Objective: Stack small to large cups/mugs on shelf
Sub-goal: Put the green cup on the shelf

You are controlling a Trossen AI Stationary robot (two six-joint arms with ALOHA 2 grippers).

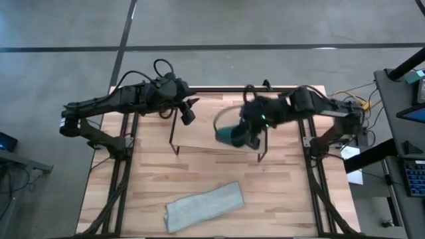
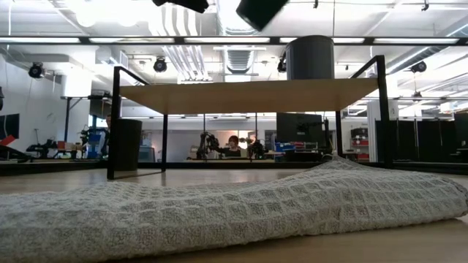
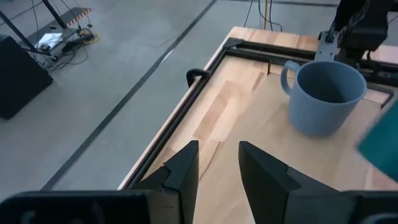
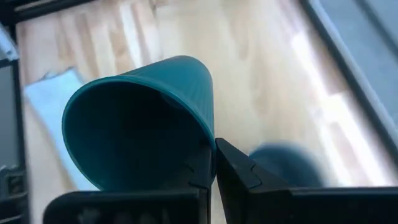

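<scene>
Right end effector (image 4: 211, 163) clamped on teal cup (image 4: 140, 118) rim, tilted above shelf (image 1: 199, 136); left end effector (image 3: 219, 167) open, empty, near shelf.

A grey-blue mug (image 3: 326, 96) stands upright on the light wood, handle toward the black frame (image 3: 205, 78). The left gripper (image 3: 219, 169) hangs short of it, fingers parted with nothing between. A teal blur (image 3: 382, 140) shows beside the mug.
</scene>
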